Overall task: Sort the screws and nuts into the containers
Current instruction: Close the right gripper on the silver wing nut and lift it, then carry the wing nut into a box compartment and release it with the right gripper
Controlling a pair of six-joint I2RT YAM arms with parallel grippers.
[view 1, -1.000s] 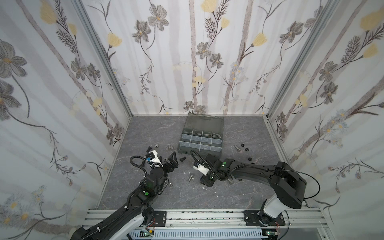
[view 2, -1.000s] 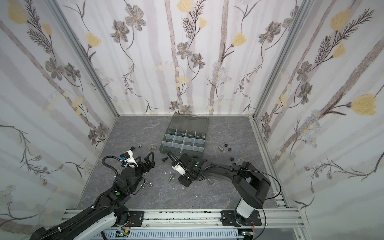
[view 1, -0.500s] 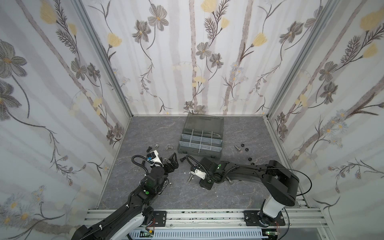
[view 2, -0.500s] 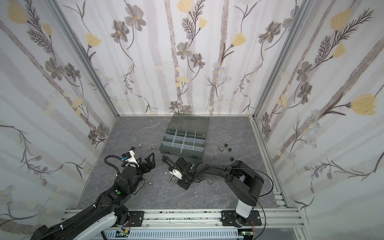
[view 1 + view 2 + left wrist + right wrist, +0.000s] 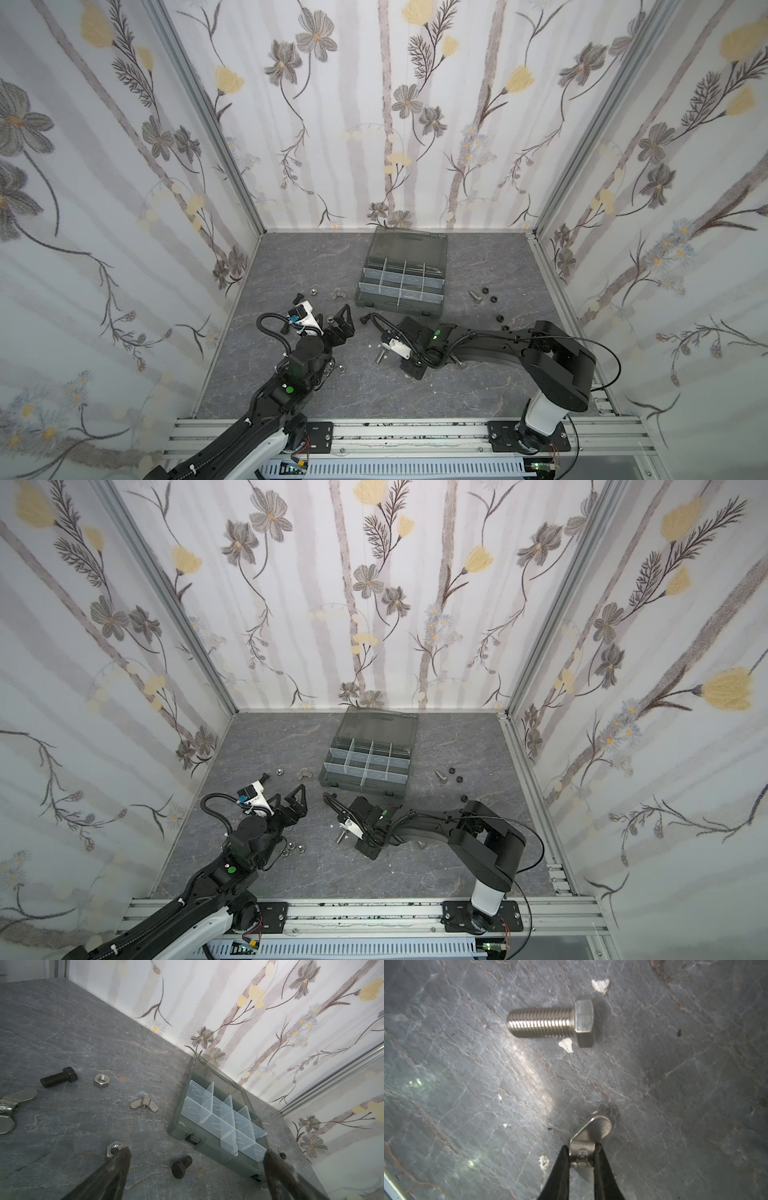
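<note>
Because right gripper (image 5: 581, 1156) was clamped on the wing nut (image 5: 593, 1128) only at its hub, it could twist out on lift; left gripper (image 5: 196, 1152), ten o'clock, jaws apart.

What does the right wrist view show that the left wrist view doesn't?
Right wrist only: the right tool shut on a silver steel wing nut, and a shiny silver hex-head bolt lying apart from it. Left wrist only: the open left tool, the grey-green plastic organizer case with translucent dividers, a black hex-head bolt and a silver hex nut. Both: the grey marbled tabletop.
</note>
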